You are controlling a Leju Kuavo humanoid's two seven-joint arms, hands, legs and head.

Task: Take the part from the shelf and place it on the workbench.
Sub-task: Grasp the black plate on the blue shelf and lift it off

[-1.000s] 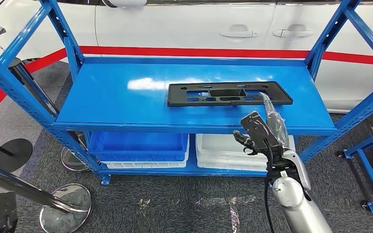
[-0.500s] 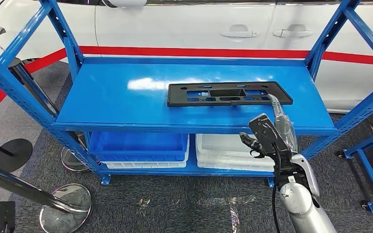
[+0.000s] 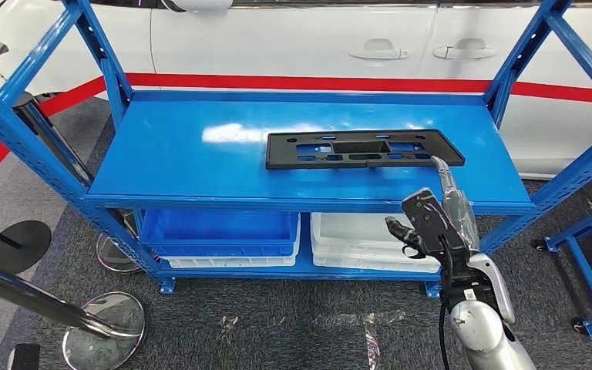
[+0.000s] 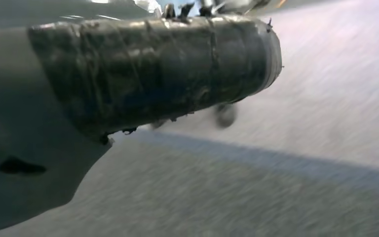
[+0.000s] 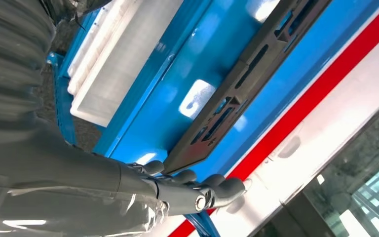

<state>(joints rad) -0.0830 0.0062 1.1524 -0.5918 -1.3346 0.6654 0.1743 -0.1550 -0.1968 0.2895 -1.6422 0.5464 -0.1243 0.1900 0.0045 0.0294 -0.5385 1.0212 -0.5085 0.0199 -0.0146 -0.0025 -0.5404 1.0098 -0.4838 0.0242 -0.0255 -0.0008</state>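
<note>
The part (image 3: 362, 148) is a flat black plate with several cut-outs, lying on the blue shelf's top board (image 3: 193, 154), right of its middle. My right hand (image 3: 432, 220) hovers at the shelf's front edge, just below the part's right end, holding nothing, with one long finger stretched toward that end. In the right wrist view its fingers (image 5: 197, 190) lie extended right beside the part's (image 5: 246, 84) near corner; contact is unclear. The left hand (image 4: 153, 69) appears as a dark blurred bulk over the floor, its fingers hidden.
A blue bin (image 3: 220, 231) and a white bin (image 3: 354, 239) sit on the lower shelf. Blue uprights (image 3: 509, 85) frame the shelf. A white car stands behind it. Round stanchion bases (image 3: 104, 327) rest on the carpet at the left.
My right hand has drifted to the right and slightly back toward me, its fingertip sliding from the part's front edge to its right corner. The part has not moved.
</note>
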